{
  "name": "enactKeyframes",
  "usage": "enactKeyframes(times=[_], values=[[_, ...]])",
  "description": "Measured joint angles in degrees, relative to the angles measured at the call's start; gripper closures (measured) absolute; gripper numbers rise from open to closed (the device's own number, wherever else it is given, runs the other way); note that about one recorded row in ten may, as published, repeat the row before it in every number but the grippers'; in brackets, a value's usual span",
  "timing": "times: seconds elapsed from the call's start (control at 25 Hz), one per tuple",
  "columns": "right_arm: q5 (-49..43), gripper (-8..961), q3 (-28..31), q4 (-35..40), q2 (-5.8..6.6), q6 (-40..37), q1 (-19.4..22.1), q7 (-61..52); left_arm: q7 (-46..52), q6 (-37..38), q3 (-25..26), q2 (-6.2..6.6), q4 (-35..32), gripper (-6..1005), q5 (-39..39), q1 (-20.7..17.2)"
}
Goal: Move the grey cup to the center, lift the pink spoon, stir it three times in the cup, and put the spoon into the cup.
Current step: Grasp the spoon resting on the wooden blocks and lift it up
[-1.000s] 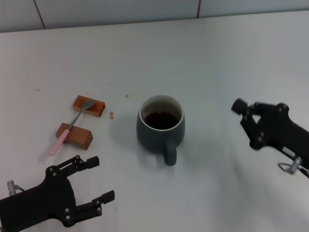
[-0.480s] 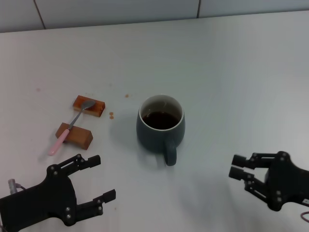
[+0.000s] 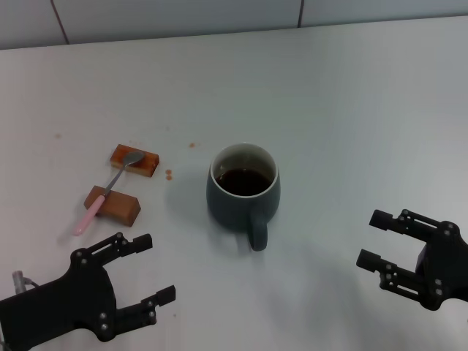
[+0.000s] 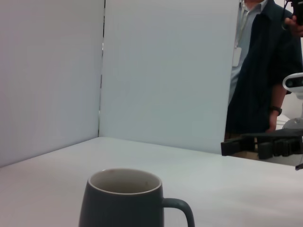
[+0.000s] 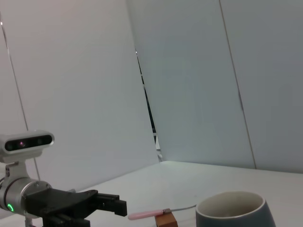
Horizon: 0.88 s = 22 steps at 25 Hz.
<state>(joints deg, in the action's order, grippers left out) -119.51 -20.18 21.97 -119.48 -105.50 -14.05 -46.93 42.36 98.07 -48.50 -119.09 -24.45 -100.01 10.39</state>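
The grey cup (image 3: 243, 189) stands upright at the table's middle, dark liquid inside, handle toward me. It also shows in the left wrist view (image 4: 125, 198) and the right wrist view (image 5: 234, 212). The pink spoon (image 3: 107, 191) lies across two brown blocks at the left, bowl on the far block; its handle shows in the right wrist view (image 5: 146, 214). My left gripper (image 3: 155, 269) is open near the front left edge, below the spoon. My right gripper (image 3: 371, 239) is open at the front right, apart from the cup.
Two brown blocks (image 3: 134, 160) (image 3: 112, 205) support the spoon. Small brown stains (image 3: 169, 174) dot the white table (image 3: 351, 110) beside them. A white wall runs along the back. A person (image 4: 262, 75) stands beyond the table in the left wrist view.
My right gripper has moved level from beside the cup at mid right to the front right and turned its fingers toward the cup. The left arm, cup and spoon have not moved.
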Motion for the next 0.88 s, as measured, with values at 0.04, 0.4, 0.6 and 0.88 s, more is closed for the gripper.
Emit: enactKeyframes(times=[0.04,0.4,0.6,0.88], values=[[-0.1,394,-0.1,0.0,0.00,0.2,-0.1,0.0,0.0,0.0,0.0,0.00,0.4,200,0.0,0.2],[-0.9,238,-0.1,0.1,0.05,1.5,-0.2,-0.1,-0.9,2.9,0.5,0.17,7.4,200,5.6,1.1],[-1.1,205,0.0,-0.5,0.08,3.2,-0.5,-0.1,1.4,7.5,1.0,0.52,11.5,200,13.1,0.2],[-1.8,205,0.0,-1.2,0.03,4.7,-1.0,-0.3,15.5,7.6,10.7,0.72,18.1,200,17.2,-0.3]])
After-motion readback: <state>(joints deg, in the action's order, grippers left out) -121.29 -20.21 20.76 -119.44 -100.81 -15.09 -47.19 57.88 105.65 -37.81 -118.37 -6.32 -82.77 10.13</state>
